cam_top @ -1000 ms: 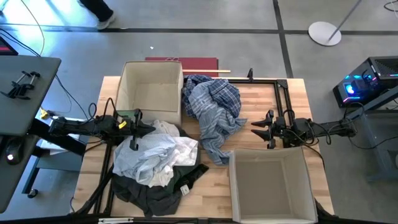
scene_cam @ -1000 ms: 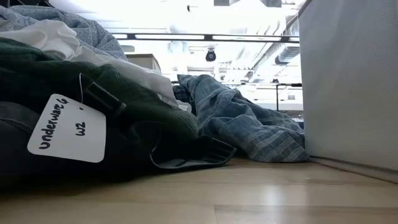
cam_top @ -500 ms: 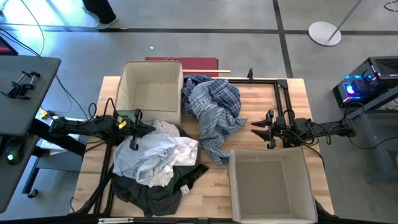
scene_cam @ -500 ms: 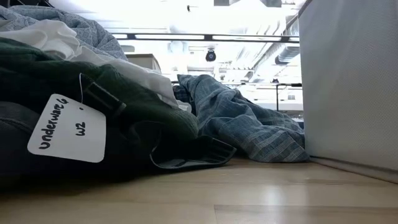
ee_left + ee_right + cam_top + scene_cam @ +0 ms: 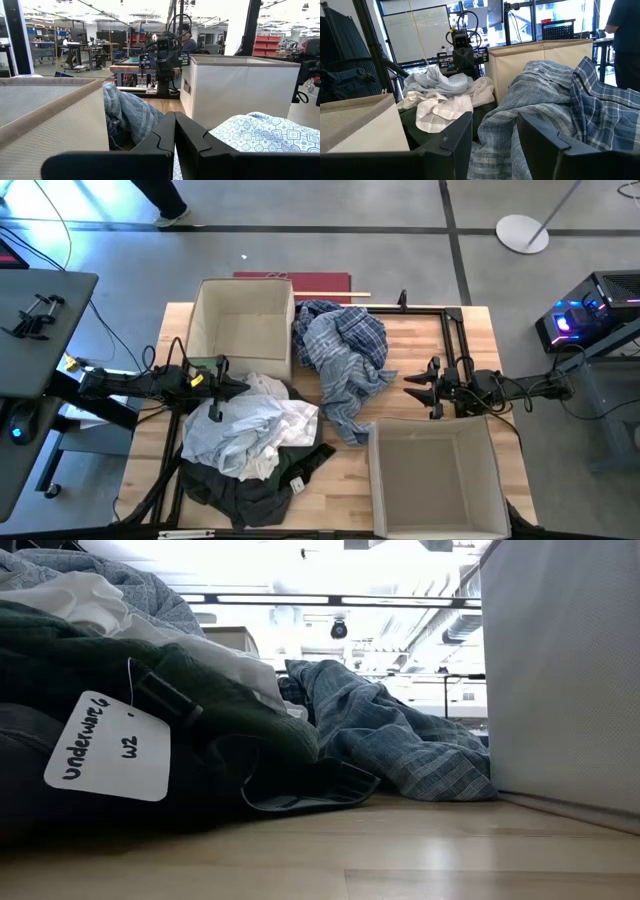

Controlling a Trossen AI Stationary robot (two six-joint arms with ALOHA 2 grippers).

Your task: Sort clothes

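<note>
A blue-white plaid shirt (image 5: 340, 345) lies crumpled on the table's far middle; it also shows in the low view (image 5: 400, 740) and the right wrist view (image 5: 560, 100). A pile lies at the near left: pale pieces (image 5: 250, 425) on top, a dark green one (image 5: 200, 710) and dark grey-black ones (image 5: 230, 492) beneath, with a white tag (image 5: 108, 747). My left gripper (image 5: 228, 380) is shut at the pile's left far edge, over a pale patterned piece (image 5: 260, 135). My right gripper (image 5: 413, 388) is open and empty, right of the shirt.
One beige bin (image 5: 200, 320) stands at the far left, another (image 5: 372, 470) at the near right, close to the shirt's near end. A black frame (image 5: 450, 330) stands at the far right. Bare wood lies between the pile and the near bin.
</note>
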